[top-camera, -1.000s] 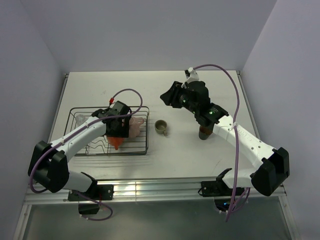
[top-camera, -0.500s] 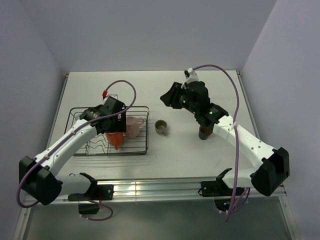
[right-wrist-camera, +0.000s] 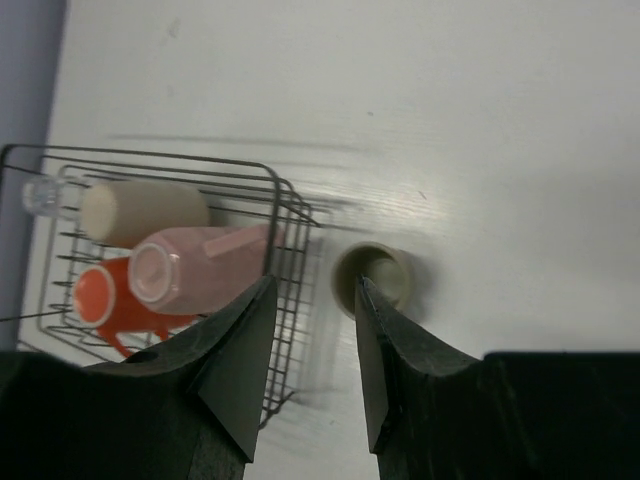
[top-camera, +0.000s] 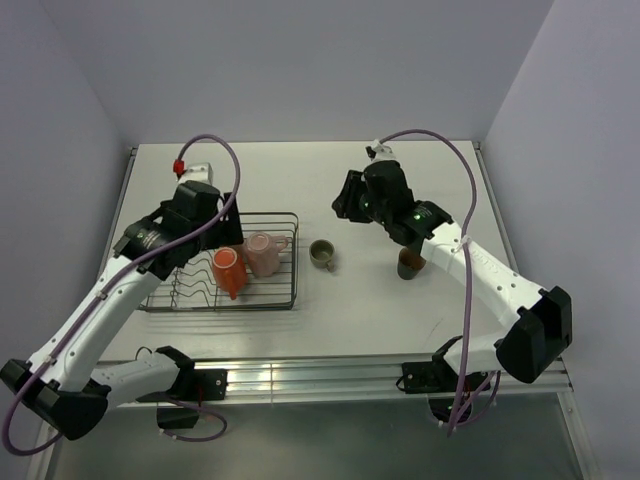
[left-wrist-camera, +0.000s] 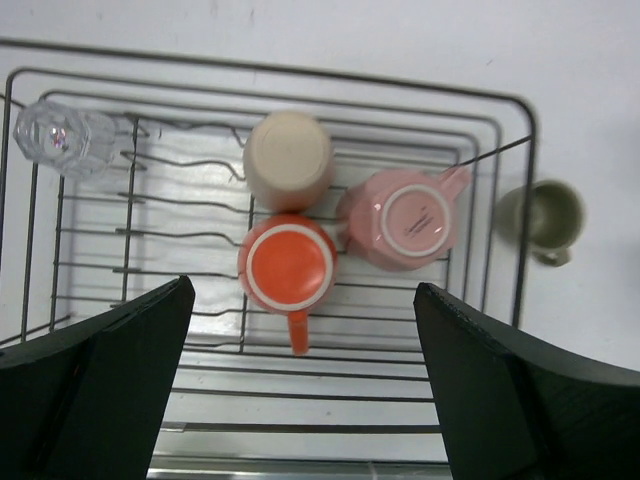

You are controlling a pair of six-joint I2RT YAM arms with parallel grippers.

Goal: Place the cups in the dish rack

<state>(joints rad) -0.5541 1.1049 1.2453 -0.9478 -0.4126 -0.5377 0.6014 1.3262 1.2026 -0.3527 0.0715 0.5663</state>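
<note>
White table (top-camera: 300, 170), left pincer (left-wrist-camera: 302, 290) agape over dish rack (left-wrist-camera: 482, 190)

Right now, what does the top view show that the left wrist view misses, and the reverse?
Only the top view: the brown mug on the table beside the right arm. Only the left wrist: the glass and beige tumbler in the rack, covered by the left arm from above. Both: the orange mug and pink mug upside down in the rack, and the olive cup outside it.

Three cups (left-wrist-camera: 288, 268) crowd the dish rack (left-wrist-camera: 330, 372) centre; nearer rows seem open.
</note>
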